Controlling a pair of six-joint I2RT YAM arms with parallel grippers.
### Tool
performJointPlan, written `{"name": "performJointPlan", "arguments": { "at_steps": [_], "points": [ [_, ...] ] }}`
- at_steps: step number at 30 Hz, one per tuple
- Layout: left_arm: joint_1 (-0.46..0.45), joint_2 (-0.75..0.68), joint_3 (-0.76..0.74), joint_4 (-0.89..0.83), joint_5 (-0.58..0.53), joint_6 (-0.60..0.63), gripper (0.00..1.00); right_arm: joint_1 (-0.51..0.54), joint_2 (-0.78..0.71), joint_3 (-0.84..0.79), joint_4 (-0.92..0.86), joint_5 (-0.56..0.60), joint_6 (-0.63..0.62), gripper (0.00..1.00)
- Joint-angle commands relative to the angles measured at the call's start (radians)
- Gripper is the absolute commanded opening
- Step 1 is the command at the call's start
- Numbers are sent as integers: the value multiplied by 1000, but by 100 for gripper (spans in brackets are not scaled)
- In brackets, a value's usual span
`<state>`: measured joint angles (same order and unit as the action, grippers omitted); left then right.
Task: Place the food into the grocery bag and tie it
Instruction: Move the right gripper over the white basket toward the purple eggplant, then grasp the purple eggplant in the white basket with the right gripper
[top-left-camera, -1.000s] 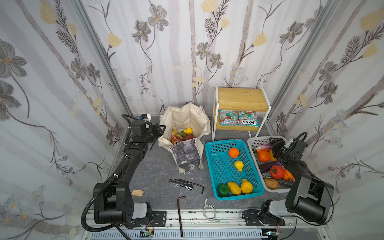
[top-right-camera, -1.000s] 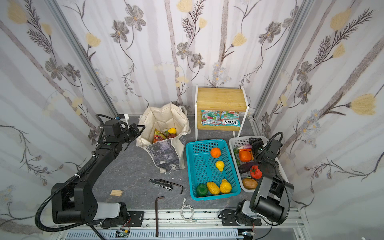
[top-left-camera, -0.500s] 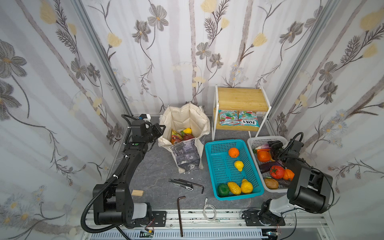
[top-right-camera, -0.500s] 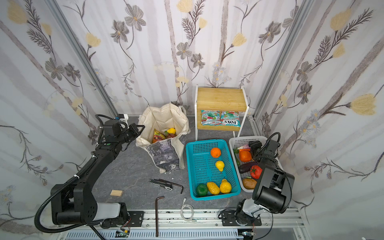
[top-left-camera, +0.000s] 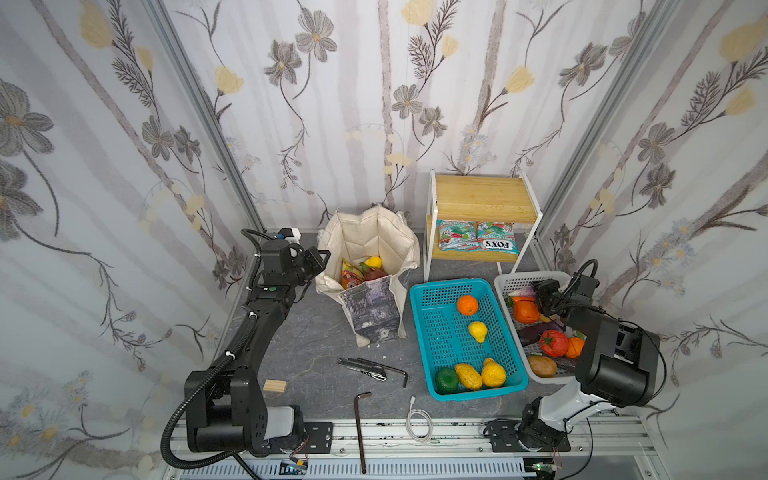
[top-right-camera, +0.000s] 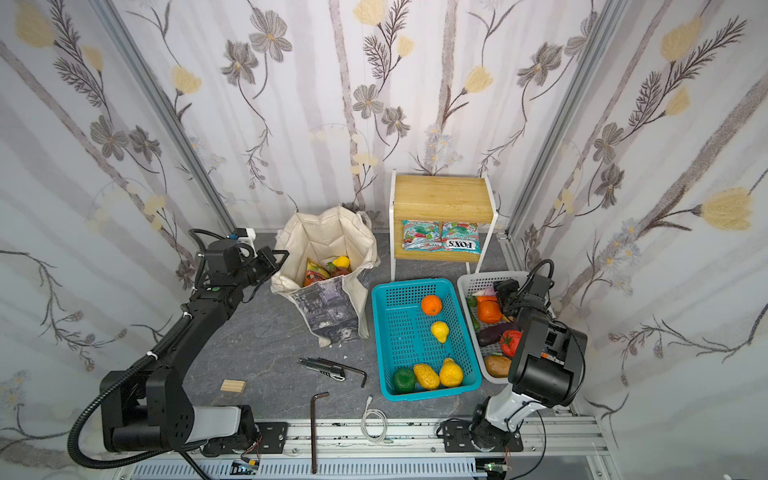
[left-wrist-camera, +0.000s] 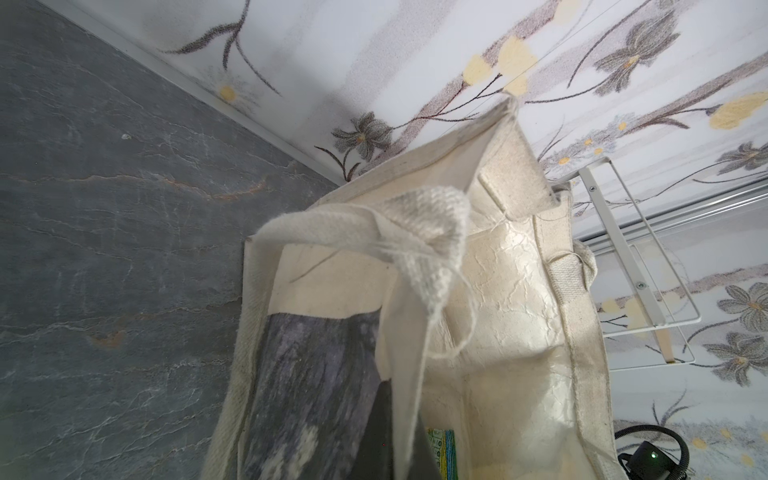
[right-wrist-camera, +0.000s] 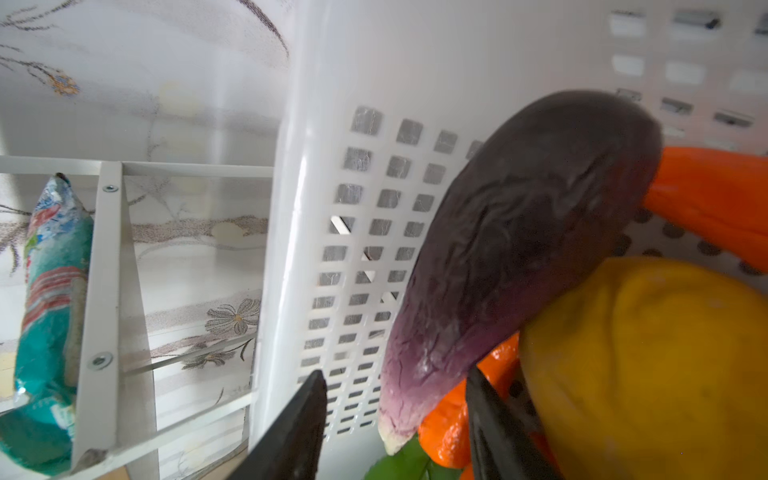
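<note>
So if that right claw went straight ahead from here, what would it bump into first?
Probably the purple eggplant: its pale tip lies right ahead of the right gripper, inside the white basket.

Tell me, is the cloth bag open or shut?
Open: the grocery bag stands mouth spread wide, lemon and orange packet visible inside.

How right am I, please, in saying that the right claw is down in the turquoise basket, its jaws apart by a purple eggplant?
Only the basket is wrong: the right claw is down in the white basket, as the right wrist view shows by its white perforated wall. Its jaws are indeed apart by the purple eggplant.
</note>
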<state>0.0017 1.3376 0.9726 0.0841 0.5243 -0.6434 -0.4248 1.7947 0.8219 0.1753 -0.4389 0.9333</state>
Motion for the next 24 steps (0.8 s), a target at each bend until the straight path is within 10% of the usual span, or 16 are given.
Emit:
{"name": "performJointPlan", "arguments": {
  "at_steps": [1,13,24],
  "points": [
    [4,-9,-2,52,-11,5,0,8,20,11,28,5,2,54],
    [8,-13,-1,52,-11,3,0,12,54,-7,47,49,3,52],
    [10,-15,-2,52,-15,4,0,12,65,-61,186,-11,59,23]
  ]
}}
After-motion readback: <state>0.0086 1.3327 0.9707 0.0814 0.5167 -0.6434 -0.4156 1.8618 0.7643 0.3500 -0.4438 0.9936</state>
